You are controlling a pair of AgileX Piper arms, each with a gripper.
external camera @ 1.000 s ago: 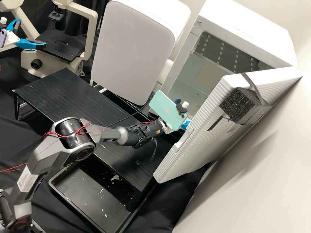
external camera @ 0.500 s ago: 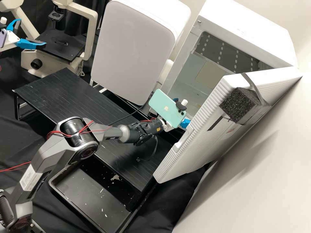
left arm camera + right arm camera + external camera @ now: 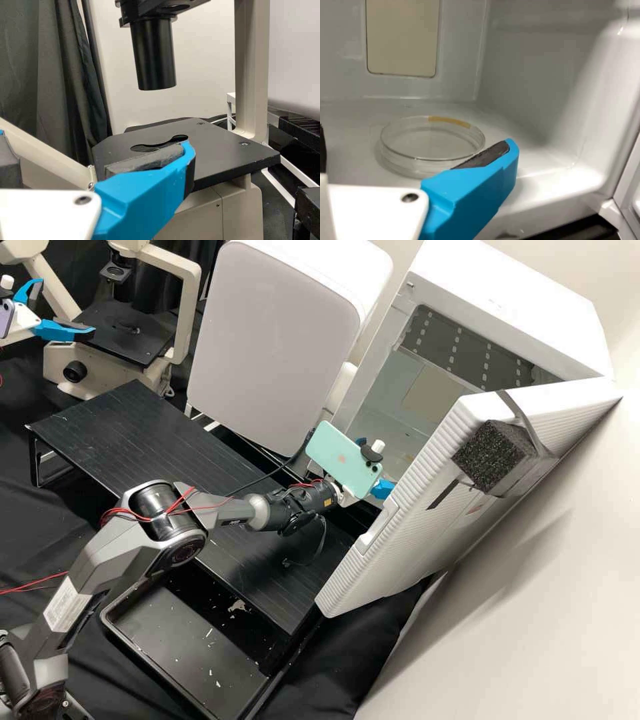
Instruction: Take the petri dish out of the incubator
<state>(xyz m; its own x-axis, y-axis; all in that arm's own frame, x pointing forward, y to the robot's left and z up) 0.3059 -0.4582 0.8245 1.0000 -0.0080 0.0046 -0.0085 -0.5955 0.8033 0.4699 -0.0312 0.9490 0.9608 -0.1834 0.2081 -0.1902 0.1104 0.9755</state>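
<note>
Right end effector [image 3: 380,464] at the open incubator [image 3: 507,300], jaws apart. Petri dish [image 3: 433,140] lies flat on the incubator floor, just ahead of that end effector. Left end effector [image 3: 67,308] also has jaws apart, microscope stage [image 3: 225,150] just in front of it.

From where I am standing, these premises are presenting as a laboratory. Evidence: a cream microscope [image 3: 189,307] is standing with its black lens tube [image 3: 154,55] pointing down at a flat stage [image 3: 220,150]; a white incubator [image 3: 507,307] is keeping its door [image 3: 407,553] open, a clear petri dish [image 3: 432,142] lying inside.
</note>
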